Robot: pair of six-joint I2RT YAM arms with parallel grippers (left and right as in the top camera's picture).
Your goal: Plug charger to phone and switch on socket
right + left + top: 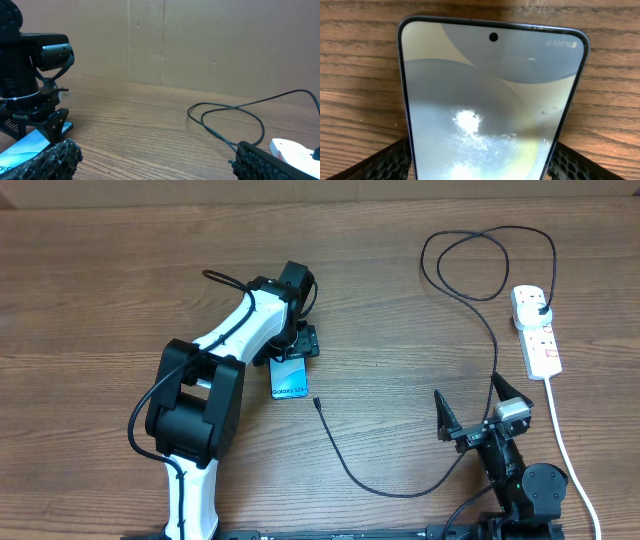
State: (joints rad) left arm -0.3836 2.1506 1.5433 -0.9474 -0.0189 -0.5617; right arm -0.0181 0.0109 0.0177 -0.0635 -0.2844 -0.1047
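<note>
The phone (289, 379) lies flat on the tabletop (100, 280), screen up and lit, a little left of the middle. The left gripper (297, 348) stands over its far end. In the left wrist view its fingers (382, 162) are spread wide, one at each long edge of the phone. They sit so close to the edges that I cannot tell if they clamp it or only stand beside it. I think this placing is meant to keep the phone from sliding when the connector is pushed in.

The charger (400, 493) is a thin black cable. Its connector tip (316, 403) lies free on the wood just beside the phone's corner nearest the robot, not touching it, so it is not plugged in yet. From there the cable curves toward the right arm, goes up, makes a loop and ends in the black plug (541, 307). This plug already sits in the socket (537, 340) at the right side. Whether the socket is switched on, the pictures are too small to say.

The right gripper (470, 408) is held raised near its own base, well apart from the connector tip. Its fingers (50, 160) are fully spread and hold nothing. In my judgement this arm should take the cable near the tip next, because the left arm is occupied with the phone.
</note>
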